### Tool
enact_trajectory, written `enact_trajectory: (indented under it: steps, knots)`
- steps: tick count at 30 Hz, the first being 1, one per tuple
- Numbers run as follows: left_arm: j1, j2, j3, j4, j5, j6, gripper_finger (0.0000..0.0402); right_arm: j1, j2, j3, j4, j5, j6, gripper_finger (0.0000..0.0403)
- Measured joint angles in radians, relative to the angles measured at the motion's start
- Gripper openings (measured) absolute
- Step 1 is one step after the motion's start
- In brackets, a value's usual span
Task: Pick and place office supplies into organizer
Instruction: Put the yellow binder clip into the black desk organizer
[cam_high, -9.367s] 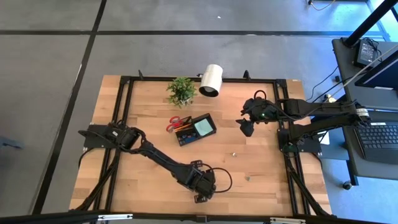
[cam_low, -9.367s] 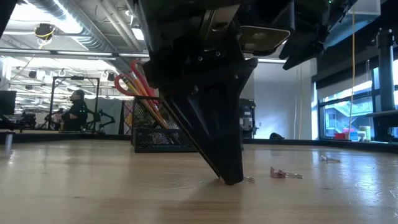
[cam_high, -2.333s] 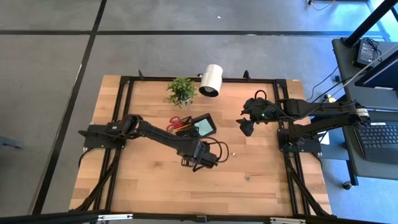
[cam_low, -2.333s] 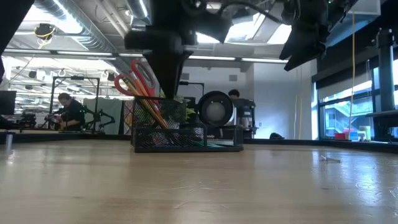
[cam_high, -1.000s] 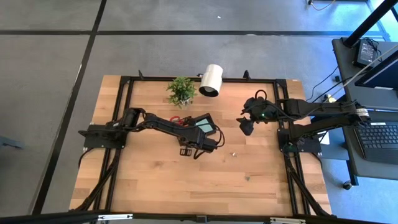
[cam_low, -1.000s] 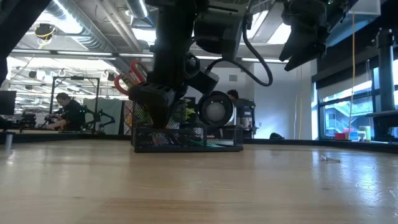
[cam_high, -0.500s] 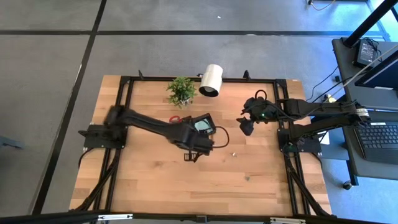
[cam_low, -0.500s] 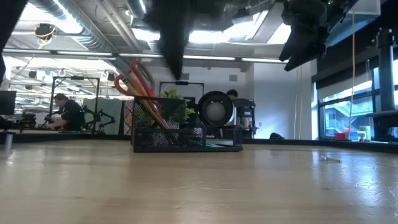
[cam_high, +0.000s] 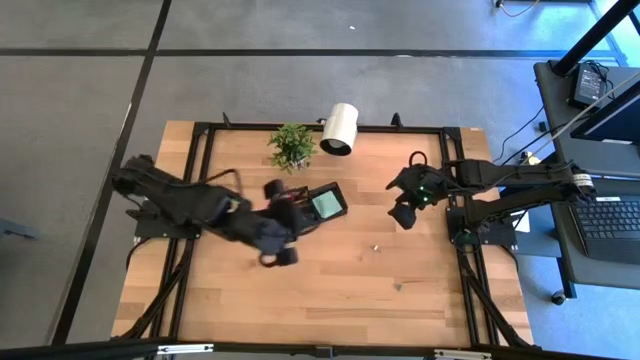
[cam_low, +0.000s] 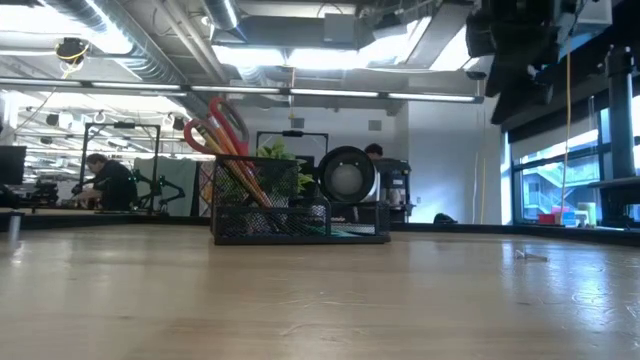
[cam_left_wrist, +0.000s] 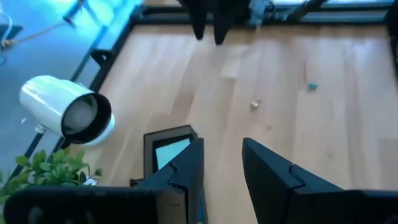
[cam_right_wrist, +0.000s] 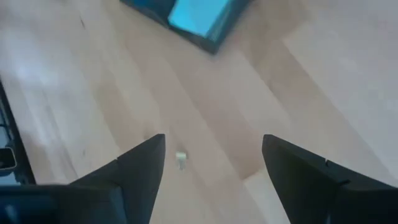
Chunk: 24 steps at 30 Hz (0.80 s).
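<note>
Just ahead of the left pincer (cam_left_wrist: 221, 146) stood the organizer (cam_high: 318, 205), already loaded: the note pad (cam_high: 326, 205) lay in its compartment on the side nearer the right pincer, and the scissors (cam_low: 222, 120) and pencils (cam_low: 245, 175) stood up out of the other. Beyond the organizer from that pincer, loose on the bench (cam_high: 330, 300), lay a clip (cam_high: 375, 243), and farther off a small blue piece (cam_left_wrist: 313, 86). By this showing most of the job was done and only those two small bits were left to gather.

The left pincer's jaws stood partly apart with nothing between them. Its arm showed blurred in the high view, raised high across its own side of the bench, the wrist aimed at the organizer. The right pincer (cam_right_wrist: 212, 140) hung over the bench with jaws spread wide and empty, the clip (cam_right_wrist: 181, 159) almost directly beneath it and the organizer a little way ahead; its arm reached in from its base with the wrist tipped down. It looked the better placed to drop onto the clip.
</note>
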Motion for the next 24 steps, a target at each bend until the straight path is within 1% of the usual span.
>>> enact_trajectory:
  steps: [2,4,7,9,14,17,20,24]
  knots:
    - [-0.033,-0.064,-0.068,0.032,-0.034,-0.023,0.0104,0.009,0.0,0.0,-0.023,-0.001,0.02,0.0272]
    - [-0.066,-0.139,-0.167,0.072,-0.09,-0.064,0.0104,0.02,0.0,0.0,-0.019,-0.001,0.04,0.0272]
    - [-0.112,-0.265,-0.348,0.168,-0.154,-0.139,0.0104,0.029,0.0,0.0,0.008,0.004,0.049,0.0272]
    - [-0.134,-0.354,-0.478,0.256,-0.164,-0.16,0.0104,0.029,0.004,0.0,0.032,0.005,0.068,0.0272]
    - [-0.16,-0.579,-0.787,0.522,-0.108,-0.121,0.0104,0.029,0.078,0.0,0.109,0.006,0.098,0.0272]
    - [-0.16,-0.708,-0.944,0.677,-0.039,-0.064,0.0104,0.029,0.154,0.0,0.143,0.006,0.123,0.0272]
    - [-0.16,-0.833,-1.077,0.807,0.039,-0.001,0.0104,0.031,0.231,0.001,0.184,0.006,0.151,0.0272]
    - [-0.158,-0.994,-1.215,0.903,0.136,0.062,0.0104,0.039,0.31,0.038,0.162,0.008,0.201,0.0272]
